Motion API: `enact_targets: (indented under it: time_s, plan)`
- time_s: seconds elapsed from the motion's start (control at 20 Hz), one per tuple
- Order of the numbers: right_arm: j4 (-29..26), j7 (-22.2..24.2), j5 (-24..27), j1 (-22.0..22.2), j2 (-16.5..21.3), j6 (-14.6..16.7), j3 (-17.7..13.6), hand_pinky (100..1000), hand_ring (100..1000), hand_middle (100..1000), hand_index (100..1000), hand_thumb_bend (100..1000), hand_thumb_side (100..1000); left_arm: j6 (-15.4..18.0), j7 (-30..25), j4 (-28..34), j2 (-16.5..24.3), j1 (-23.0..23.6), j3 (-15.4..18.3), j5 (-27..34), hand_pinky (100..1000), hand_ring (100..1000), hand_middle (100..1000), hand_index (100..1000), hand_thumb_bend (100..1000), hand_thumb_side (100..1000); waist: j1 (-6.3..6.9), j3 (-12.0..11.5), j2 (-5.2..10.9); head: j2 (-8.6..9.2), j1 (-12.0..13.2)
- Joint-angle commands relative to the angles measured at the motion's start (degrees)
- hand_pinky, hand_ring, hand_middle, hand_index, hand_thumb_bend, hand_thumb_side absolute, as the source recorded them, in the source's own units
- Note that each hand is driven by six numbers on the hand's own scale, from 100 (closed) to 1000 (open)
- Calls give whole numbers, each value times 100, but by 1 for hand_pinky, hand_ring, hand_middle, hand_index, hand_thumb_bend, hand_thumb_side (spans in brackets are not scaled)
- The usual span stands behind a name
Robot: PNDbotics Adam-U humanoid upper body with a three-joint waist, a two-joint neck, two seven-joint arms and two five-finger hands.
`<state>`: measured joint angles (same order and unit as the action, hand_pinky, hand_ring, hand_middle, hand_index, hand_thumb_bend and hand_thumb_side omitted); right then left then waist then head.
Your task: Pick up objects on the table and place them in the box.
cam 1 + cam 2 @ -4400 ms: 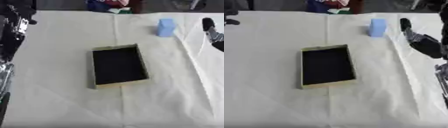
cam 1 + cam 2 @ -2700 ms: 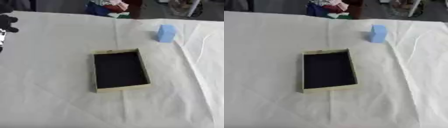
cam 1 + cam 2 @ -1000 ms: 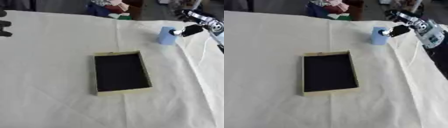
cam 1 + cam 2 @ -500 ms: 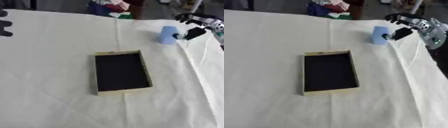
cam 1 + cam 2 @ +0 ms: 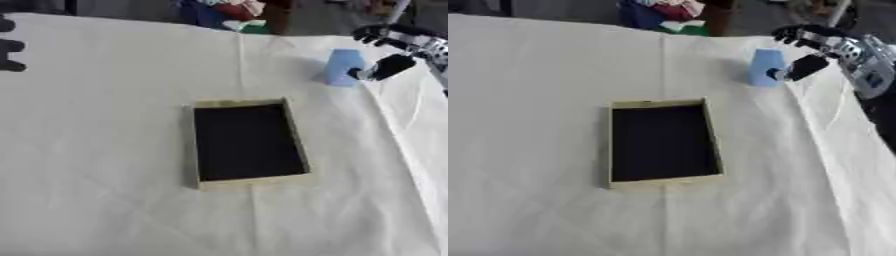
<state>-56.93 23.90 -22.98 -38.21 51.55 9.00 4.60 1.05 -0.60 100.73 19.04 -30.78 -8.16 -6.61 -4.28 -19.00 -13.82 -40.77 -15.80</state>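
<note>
While your right hand [image 5: 820, 47] brackets, fingers spread and not yet gripping, the blue block [image 5: 345, 67] near the worktop's far right edge, item pending: close, lift, carry to box [image 5: 246, 143].

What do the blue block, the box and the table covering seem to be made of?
Blue block: probably foam or matte plastic; it has an even pale colour with no shine, though the look leaves this open.
Box: likely cardboard or thin wood; the rim is pale tan, and the inside looks flat black, perhaps lined.
Table covering: cloth, cream coloured and matte, with visible folds and creases.
</note>
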Motion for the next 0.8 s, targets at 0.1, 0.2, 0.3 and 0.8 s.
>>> enact_targets:
  time_s: [0.1,0.2,0.3,0.8]
  plan:
    - [-92,-16,-40,-43,290,8,-76,930,944,905,1000,346,254,6,-19,131,84,-115,55,23,687,769,796,884,321,789,33,-33,47,32,2]
    - [-86,-21,-53,-44,290,10,-79,929,943,904,1000,346,251,7,-24,139,84,-124,52,27,688,769,796,884,320,787,36,-54,18,31,-1]
    - [-83,-43,-63,-39,298,10,-90,928,943,904,1000,345,251,9,-33,148,85,-132,48,28,688,769,796,884,323,790,39,-72,-13,35,-1]
    - [-71,-179,-167,20,368,-2,-135,939,958,904,1000,348,245,15,-66,184,92,-158,48,29,689,769,795,885,323,791,47,-132,-124,53,30]
